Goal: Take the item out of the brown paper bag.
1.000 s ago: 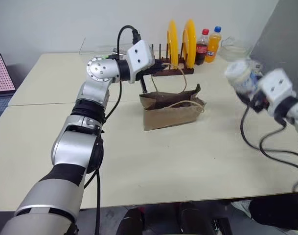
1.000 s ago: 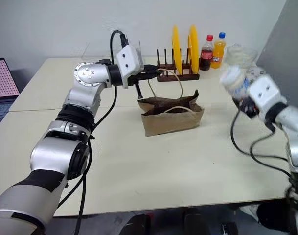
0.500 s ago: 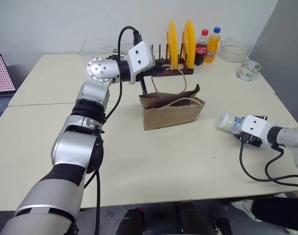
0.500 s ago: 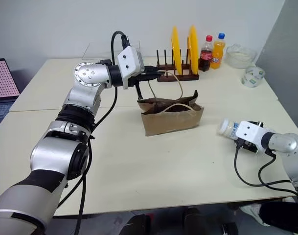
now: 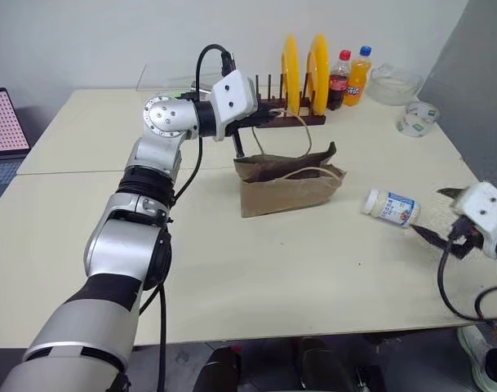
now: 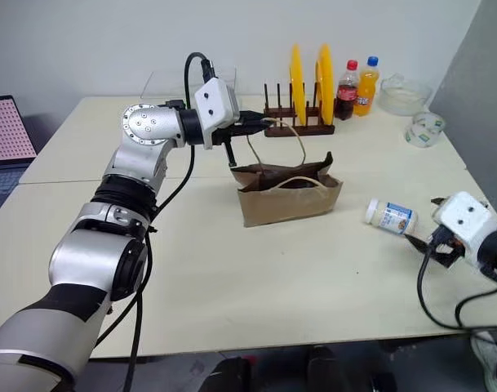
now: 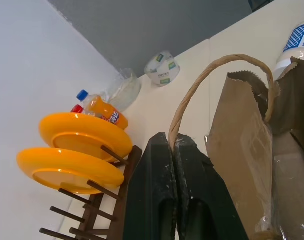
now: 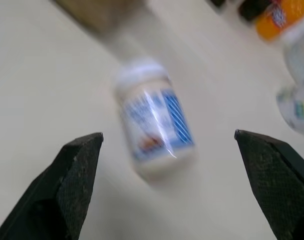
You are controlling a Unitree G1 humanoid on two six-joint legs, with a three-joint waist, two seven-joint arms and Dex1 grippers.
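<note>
Presently the item (image 5: pixel 391 207) lies on its side on the table (image 5: pixel 313 269), just ahead of the right gripper (image 5: pixel 442 214), whose jaws stand wide apart, holding nothing.

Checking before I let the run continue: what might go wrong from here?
The white bottle lies on its side on the table, free of the open right gripper, so it may roll toward the edge. The left gripper is shut on a handle of the paper bag; pulling might tear or tip it.
</note>
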